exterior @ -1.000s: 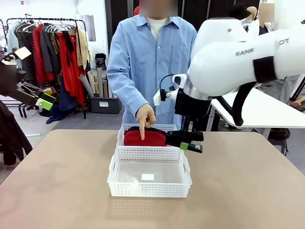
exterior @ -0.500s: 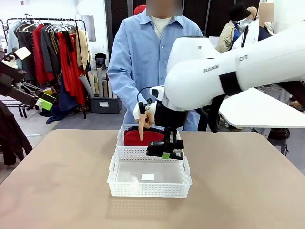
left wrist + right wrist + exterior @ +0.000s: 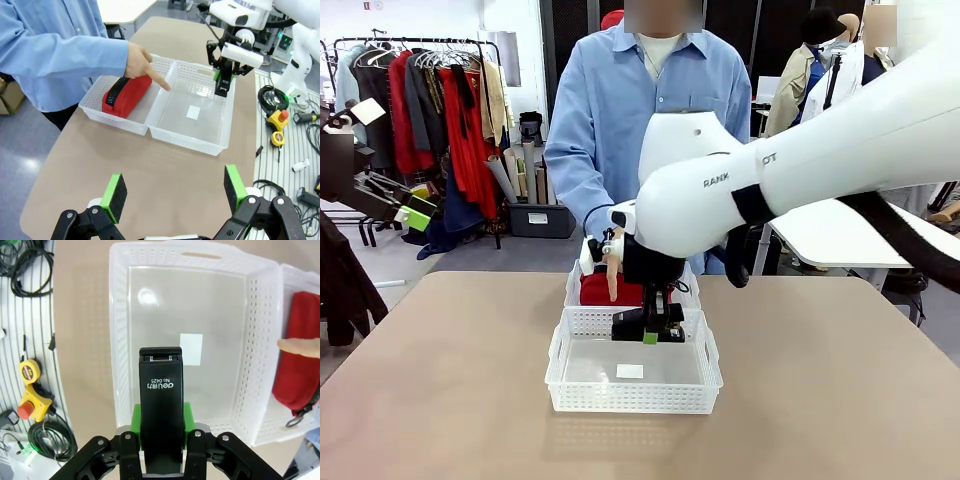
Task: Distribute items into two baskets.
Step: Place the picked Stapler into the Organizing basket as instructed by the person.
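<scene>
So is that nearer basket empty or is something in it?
Empty: the nearer basket shows only its bare floor with a white label; the stapler hangs above it, clamped in the right gripper.

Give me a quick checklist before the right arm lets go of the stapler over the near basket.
1. Grip: right gripper shut on the small black stapler, held between the green pads: ok.
2. Position: stapler hangs over the near white lattice plastic basket, inside its rim: ok.
3. Basket floor: bare apart from a small white label: ok.
4. Person's hand: pointing finger reaches the divide between the baskets, close to the drop zone: not ok.
5. Red fabric pouch already lies in the far basket: ok.
6. Left gripper open, held well back from both baskets: ok.
</scene>
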Robot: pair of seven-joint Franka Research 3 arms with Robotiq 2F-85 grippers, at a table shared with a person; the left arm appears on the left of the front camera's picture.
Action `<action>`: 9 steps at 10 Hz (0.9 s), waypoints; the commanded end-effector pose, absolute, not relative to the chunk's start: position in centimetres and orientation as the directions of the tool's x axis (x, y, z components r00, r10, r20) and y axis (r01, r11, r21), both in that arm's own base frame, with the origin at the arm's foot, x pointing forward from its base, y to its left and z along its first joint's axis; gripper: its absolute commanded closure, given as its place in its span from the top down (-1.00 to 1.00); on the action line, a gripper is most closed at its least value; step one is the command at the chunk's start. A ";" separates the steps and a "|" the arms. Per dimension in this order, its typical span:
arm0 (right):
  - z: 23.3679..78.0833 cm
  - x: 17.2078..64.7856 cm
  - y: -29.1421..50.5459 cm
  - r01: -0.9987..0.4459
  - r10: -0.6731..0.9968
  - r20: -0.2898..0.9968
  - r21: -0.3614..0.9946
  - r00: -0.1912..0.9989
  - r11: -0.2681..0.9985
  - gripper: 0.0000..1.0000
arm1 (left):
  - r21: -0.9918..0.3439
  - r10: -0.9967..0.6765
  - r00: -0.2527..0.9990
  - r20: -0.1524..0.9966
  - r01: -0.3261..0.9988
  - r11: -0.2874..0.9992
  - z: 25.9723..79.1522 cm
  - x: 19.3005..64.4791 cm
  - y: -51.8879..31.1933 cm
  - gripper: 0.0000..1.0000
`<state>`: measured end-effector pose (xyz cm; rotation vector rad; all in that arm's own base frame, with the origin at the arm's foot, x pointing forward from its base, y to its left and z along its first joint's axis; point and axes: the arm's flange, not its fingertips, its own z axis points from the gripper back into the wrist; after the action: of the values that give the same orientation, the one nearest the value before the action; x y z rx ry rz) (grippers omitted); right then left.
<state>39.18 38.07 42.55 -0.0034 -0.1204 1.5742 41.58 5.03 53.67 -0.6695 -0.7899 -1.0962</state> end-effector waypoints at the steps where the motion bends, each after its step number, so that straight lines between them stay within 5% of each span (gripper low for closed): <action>1: 41.6 40.4 38.7 -0.994 0.993 0.085 -0.087 -0.078 -0.071 -1.00 | -0.091 -0.506 0.249 0.826 0.944 0.317 53.8 41.5 5.0 1.00; 9: 35.8 41.7 38.5 -0.997 0.991 0.121 -0.053 -0.054 -0.048 -1.00 | -0.091 -0.506 0.249 0.826 0.944 0.317 53.8 41.5 5.0 1.00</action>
<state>41.79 38.55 36.22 0.0456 -0.1106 1.6065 41.58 5.03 53.67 -0.6695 -0.7899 -1.0962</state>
